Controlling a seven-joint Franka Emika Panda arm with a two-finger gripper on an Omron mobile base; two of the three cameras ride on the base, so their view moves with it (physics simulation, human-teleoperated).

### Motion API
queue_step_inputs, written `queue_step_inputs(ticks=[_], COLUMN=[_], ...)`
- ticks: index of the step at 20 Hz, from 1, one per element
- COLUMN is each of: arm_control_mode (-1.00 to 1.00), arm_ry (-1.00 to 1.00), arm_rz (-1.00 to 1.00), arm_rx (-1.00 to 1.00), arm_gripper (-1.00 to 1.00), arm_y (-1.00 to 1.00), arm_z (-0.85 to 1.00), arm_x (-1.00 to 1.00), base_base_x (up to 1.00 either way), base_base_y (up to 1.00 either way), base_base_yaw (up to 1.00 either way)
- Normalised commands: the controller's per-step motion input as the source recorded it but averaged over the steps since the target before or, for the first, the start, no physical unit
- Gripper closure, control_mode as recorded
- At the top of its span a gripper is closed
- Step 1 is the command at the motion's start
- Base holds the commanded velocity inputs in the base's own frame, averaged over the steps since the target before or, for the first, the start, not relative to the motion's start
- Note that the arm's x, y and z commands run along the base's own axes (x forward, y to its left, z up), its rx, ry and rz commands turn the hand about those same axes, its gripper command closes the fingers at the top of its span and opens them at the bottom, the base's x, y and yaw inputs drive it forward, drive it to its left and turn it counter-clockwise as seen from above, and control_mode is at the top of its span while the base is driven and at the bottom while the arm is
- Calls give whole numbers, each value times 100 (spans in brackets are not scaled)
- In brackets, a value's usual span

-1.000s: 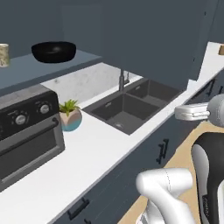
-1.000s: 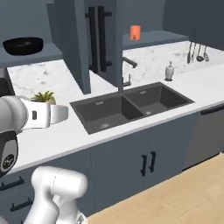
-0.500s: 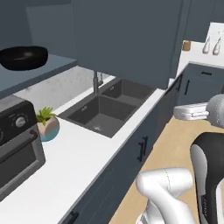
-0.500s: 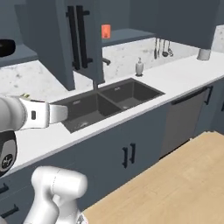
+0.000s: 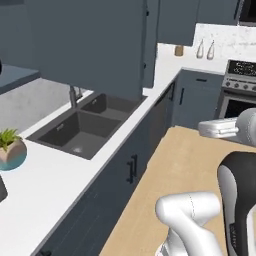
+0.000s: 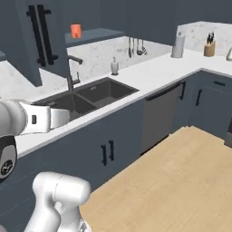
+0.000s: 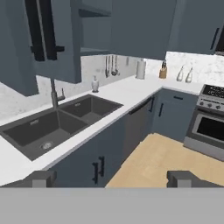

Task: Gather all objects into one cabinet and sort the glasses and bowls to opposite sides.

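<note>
Gripper [image 7: 112,179]: two blunt dark fingertips are seen far apart at the bottom of the hand view, spread wide with nothing between them; it is held in the air over the wood floor, facing the sink run.
Orange cup [image 6: 76,31]: a plain bright tumbler, upright on the flat shelf of the slate-blue cabinet [image 6: 93,34], above and behind the faucet [image 6: 71,72].
Other task vessels: their places cannot be told from these views.
Sink [image 6: 86,96]: a dark matte double basin, rectangular, set into the counter; both basins are seen bare, a round drain showing in the nearer one in the hand view.
Counter [image 6: 149,72]: smooth white, running along the wall and turning a corner; speckled pale stone backsplash behind it.
On the counter: a white soap dispenser [image 6: 114,67] just beside the sink, a tall pale cylinder [image 6: 178,45], a tan knife block [image 6: 209,48] holding dark handles.
Plant [image 5: 10,148]: green leaves in a rounded teal-and-tan pot, on the counter left of the sink.
Wall: utensils [image 6: 136,45] are hung against the backsplash.
Lower cabinets [image 6: 108,152]: grey-blue flat fronts with black bar handles.
Stove [image 7: 210,127]: steel front, dark glass oven door.
Floor [image 6: 181,181]: light wood planks.
</note>
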Motion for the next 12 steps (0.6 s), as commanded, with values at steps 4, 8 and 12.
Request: queue_step_inputs(ticks=[4, 8, 12], arm_control_mode=[100, 100, 100], arm_ry=[0, 0, 0], arm_rz=[0, 0, 0], arm_rx=[0, 0, 0], arm_gripper=[-100, -100, -100], arm_y=[0, 0, 0], arm_z=[0, 0, 0], arm_x=[0, 0, 0], base_base_x=[6, 47, 83], base_base_y=[-73, -74, -82], base_base_yaw=[-41, -33, -25])
